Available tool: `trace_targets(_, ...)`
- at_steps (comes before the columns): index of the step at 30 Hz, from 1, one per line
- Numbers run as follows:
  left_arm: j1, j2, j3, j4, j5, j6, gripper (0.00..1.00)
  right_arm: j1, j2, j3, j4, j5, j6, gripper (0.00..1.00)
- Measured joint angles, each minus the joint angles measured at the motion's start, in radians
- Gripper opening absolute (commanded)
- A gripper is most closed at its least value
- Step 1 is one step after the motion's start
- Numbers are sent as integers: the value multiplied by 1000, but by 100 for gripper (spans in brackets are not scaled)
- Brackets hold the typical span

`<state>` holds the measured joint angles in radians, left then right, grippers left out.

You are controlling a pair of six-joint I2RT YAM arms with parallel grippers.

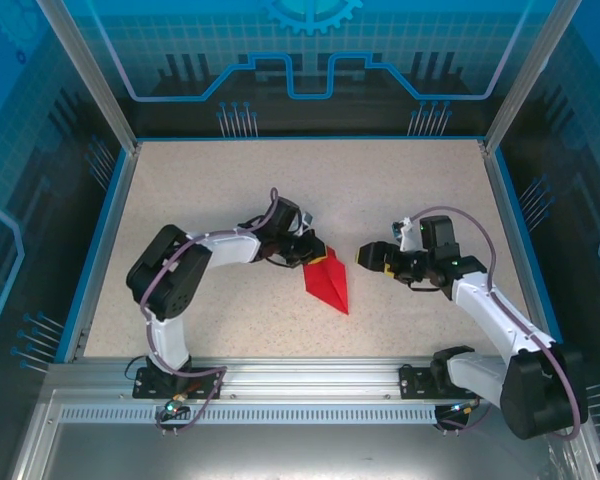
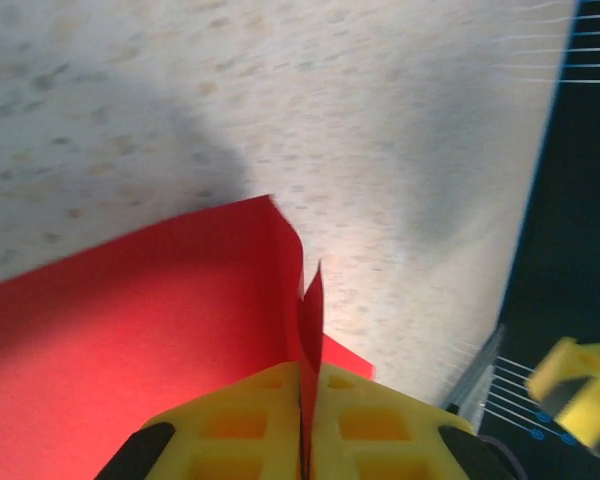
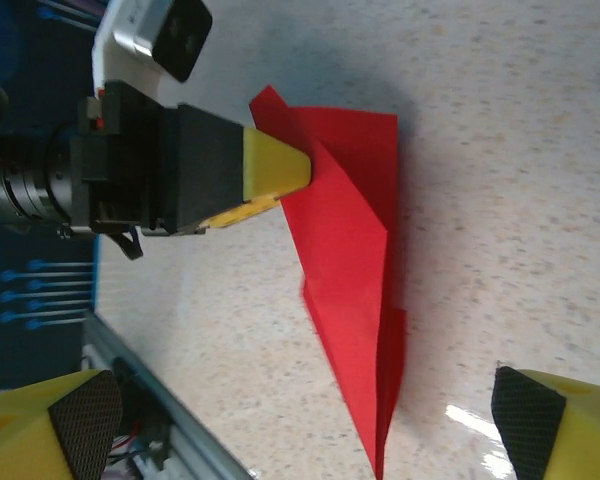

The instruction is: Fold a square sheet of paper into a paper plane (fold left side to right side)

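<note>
Past the front rail (image 1: pixel 310 372), open table (image 1: pixel 210 190) flanks the red paper plane (image 1: pixel 328 283), a creased, pointed dart lying mid-table with its tip toward the rail. The left claw (image 1: pixel 315 252) is clamped on its wide far end. The right claw (image 1: pixel 365 253) is spread wide just beside it, not touching. Beyond them there is free table up to the blue back edge (image 1: pixel 310 139).

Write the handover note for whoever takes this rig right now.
Grippers: the left gripper is shut on a raised flap at the wide end of the red paper. The right gripper is open and empty, just right of the paper and apart from it.
Where: the paper lies on the table between the arms, its tip toward the arm bases.
Done: the sheet is already folded into a pointed, layered shape.
Left: probably carry the pinched flap across to the right, press the crease, then release.
</note>
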<state>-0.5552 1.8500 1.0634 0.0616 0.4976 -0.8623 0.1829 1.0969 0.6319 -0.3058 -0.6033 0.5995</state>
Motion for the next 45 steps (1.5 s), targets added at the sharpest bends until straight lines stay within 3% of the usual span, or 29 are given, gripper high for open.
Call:
trace_targets(6, 41, -174, 60, -3, 2, -3, 9, -55, 41, 0, 108, -190, 31, 99)
trace_targets(12, 69, -254, 130, -1, 23, -5, 9, -61, 72, 1, 371, -360, 174, 99)
trace_targets(23, 69, -258, 146, 73, 87, -87, 10, 39, 174, 35, 586, -426, 357, 97)
trace_targets(30, 69, -277, 136, 102, 104, -109, 13, 70, 186, 67, 635, -416, 430, 53)
trace_targets(33, 69, -291, 122, 102, 110, -109, 22, 72, 185, 90, 609, -408, 413, 36)
trace_targets(36, 69, -297, 111, 96, 109, -105, 37, 72, 173, 113, 528, -392, 364, 20)
trace_targets(38, 70, -303, 110, 68, 106, -90, 49, 73, 161, 132, 452, -371, 315, 14)
trace_targets(45, 107, -406, 99, -128, 30, 24, 66, 115, 120, 297, 30, -162, 27, 10)
